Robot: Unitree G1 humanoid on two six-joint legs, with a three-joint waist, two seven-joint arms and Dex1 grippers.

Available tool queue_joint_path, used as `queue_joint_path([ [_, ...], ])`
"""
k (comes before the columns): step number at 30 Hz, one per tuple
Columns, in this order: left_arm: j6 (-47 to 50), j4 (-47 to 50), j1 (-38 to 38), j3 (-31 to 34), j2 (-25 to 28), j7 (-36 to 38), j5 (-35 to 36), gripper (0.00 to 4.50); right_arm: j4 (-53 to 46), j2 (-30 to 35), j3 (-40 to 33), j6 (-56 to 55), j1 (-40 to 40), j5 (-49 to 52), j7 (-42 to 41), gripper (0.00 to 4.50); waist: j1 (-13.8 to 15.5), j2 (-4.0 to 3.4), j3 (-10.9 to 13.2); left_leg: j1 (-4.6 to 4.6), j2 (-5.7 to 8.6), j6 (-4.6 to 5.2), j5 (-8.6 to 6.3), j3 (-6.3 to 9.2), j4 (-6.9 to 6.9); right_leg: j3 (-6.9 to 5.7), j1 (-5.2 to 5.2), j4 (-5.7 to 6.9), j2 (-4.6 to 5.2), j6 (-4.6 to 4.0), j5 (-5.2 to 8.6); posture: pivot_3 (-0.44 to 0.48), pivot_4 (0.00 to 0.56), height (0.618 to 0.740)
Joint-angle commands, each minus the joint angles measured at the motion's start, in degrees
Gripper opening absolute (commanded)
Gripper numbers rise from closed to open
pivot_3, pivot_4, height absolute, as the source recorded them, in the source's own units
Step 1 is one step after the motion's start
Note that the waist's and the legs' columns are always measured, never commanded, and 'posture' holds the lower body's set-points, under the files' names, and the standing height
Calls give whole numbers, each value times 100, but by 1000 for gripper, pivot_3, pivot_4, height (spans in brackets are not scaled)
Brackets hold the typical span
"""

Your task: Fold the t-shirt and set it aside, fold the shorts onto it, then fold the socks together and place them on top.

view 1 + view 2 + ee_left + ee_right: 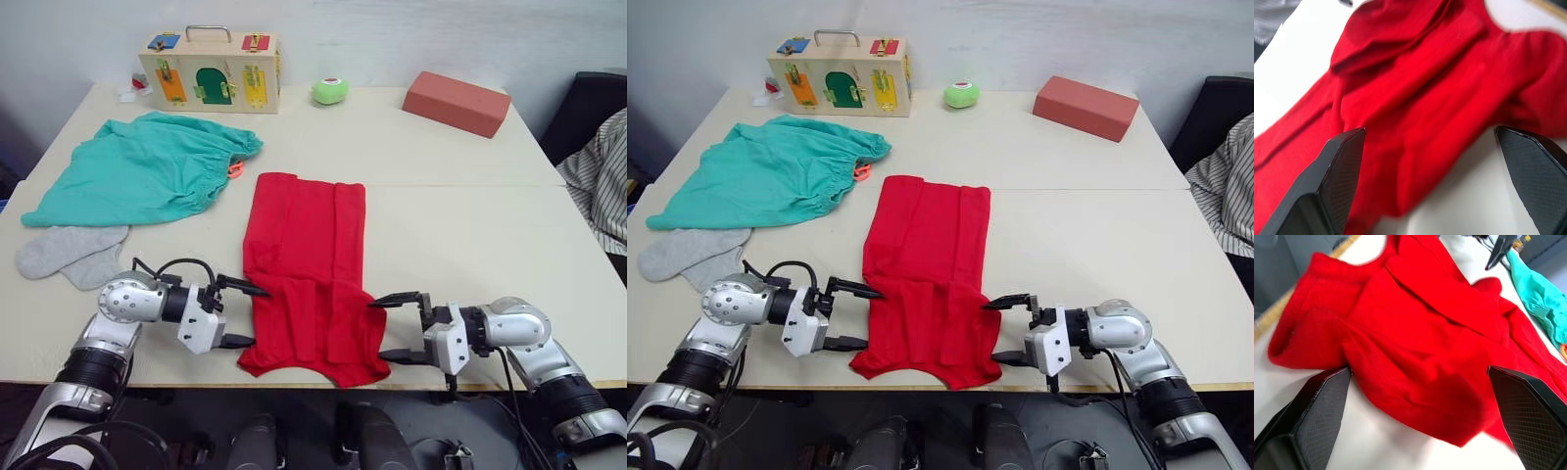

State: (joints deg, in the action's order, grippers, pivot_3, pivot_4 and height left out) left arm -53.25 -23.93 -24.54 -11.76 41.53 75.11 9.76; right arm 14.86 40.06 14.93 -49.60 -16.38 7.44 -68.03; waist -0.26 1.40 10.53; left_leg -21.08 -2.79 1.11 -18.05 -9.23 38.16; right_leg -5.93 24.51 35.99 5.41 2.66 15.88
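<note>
L gripper wide open at the lower left edge of the t-shirt, holding nothing; R gripper also wide open, empty, at the shirt's lower right edge. Shirt lies folded lengthwise as a long red strip, centre of the bench, collar end toward frame bottom. Shorts spread upper left; socks just below them, left edge. Wooden latch box, green ball, salmon block along the top.

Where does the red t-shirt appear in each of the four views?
Left eye: t-shirt centre, running to the table's near edge.
Right eye: centre.
Left wrist: ahead of the open fingers.
Right wrist: ahead of the open fingers.
Shared landmark: its neckline.
</note>
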Motion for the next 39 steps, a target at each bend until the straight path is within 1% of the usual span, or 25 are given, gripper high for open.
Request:
queue_joint_path([
  [1, -156, -149, 102, -393, -39, 251, -73, 4478, -274, 55, 188, 59, 196, -13, -31, 4500, 0, -2, -1, 0, 0, 0, 0, -1, 1, 0, 0, 0, 0, 0, 0, 0, 150, 740],
  [2, -126, -82, 119, -480, -52, 291, -52, 4081, -346, 52, 206, 113, 233, -33, 4, 4132, 0, -3, -1, 1, 0, 0, 0, 0, 1, -1, -1, 0, 0, 0, 0, 0, 150, 740],
  [4, -147, -87, 148, -583, -72, 339, -38, 3590, -424, 43, 216, 176, 260, -86, 65, 3613, 2, -4, -2, 1, 1, 2, 0, 0, 3, -1, -2, 0, 1, 0, 0, 0, 150, 740],
  [6, -225, -208, 156, -655, -76, 367, -73, 2899, -475, 51, 228, 233, 288, -146, 105, 2911, 2, -4, -2, 1, 2, 5, -2, 0, 5, -1, -2, 0, 1, 0, 0, 0, 150, 740],
  [7, -259, -251, 155, -683, -79, 374, -89, 2527, -493, 55, 236, 258, 298, -180, 124, 2472, 3, -5, -3, 1, 2, 5, -2, 0, 5, -1, -2, 1, 1, 0, 0, 0, 150, 740],
  [9, -223, -269, 166, -727, -90, 350, -120, 1901, -532, 70, 249, 357, 325, -232, 170, 1870, 3, -6, -3, 1, 2, 6, -2, 0, 5, -1, -3, 1, 1, 0, 0, 0, 150, 740],
  [14, -111, -255, 195, -788, -65, 209, -273, 231, -742, 141, 223, 640, 444, -280, 247, 78, 26, -10, -5, -2, 5, 12, -5, 4, 12, -3, -5, 1, 7, 1, 0, 0, 150, 740],
  [15, -83, -223, 229, -796, -43, 209, -260, 17, -821, 165, 210, 721, 480, -257, 255, 0, 19, -24, -14, -2, 7, 14, -6, 5, 12, -4, -5, 1, 9, 1, 0, 0, 150, 740],
  [18, 77, -15, 399, -782, 78, 249, -140, 17, -1131, 286, 152, 1006, 639, -121, 262, 0, 8, -67, -39, -1, 6, 18, -9, 5, 9, -3, -6, 0, 8, 1, 0, 0, 150, 740],
  [22, 731, 637, 805, -624, 373, 325, 349, 17, -1772, 566, -1, 1556, 966, 325, 231, 0, -45, -70, -41, 0, -2, 13, -10, 5, 4, -1, -3, 0, -2, 1, 2, 0, 150, 740],
  [27, 2260, 2141, 1684, -235, 1159, 433, 1341, 17, -3064, 1224, -358, 2869, 1674, 1612, 14, 0, -48, -69, -38, -3, -3, 12, -11, 13, 1, -3, -1, -2, -1, -1, 4, 0, 150, 740],
  [30, 2805, 2824, 2266, -23, 1565, 481, 1581, 17, -3619, 1672, -543, 3577, 2106, 2003, -136, 0, -25, -69, -37, -7, -3, 23, -20, 21, 2, -5, -2, -3, 3, -3, 5, 0, 150, 740],
  [31, 2710, 2938, 2438, 13, 1652, 541, 1480, 17, -3744, 1769, -586, 3703, 2243, 2048, -188, 0, -3, -68, -37, -8, -3, 30, -25, 23, 1, -5, -2, -7, 3, -4, 6, 0, 150, 740],
  [36, 2808, 3255, 2891, 166, 1724, 561, 1332, 17, -4298, 1844, -707, 4519, 2653, 2425, -126, 0, 29, -68, -37, -11, -4, 37, -34, 26, 0, -10, 0, -9, 1, -10, 12, 0, 150, 740],
  [37, 2829, 3272, 2901, 192, 1693, 540, 1313, 17, -4333, 1792, -733, 4628, 2615, 2452, -101, 0, 31, -68, -37, -12, -4, 37, -34, 27, 0, -11, 1, -9, 1, -10, 12, 0, 150, 740],
  [39, 3233, 3395, 2886, 315, 1588, 300, 1490, 17, -4366, 1673, -815, 4976, 2371, 2621, 30, 0, 30, -67, -36, -13, -3, 37, -34, 27, 1, -11, 1, -9, 1, -10, 12, 0, 150, 740],
])
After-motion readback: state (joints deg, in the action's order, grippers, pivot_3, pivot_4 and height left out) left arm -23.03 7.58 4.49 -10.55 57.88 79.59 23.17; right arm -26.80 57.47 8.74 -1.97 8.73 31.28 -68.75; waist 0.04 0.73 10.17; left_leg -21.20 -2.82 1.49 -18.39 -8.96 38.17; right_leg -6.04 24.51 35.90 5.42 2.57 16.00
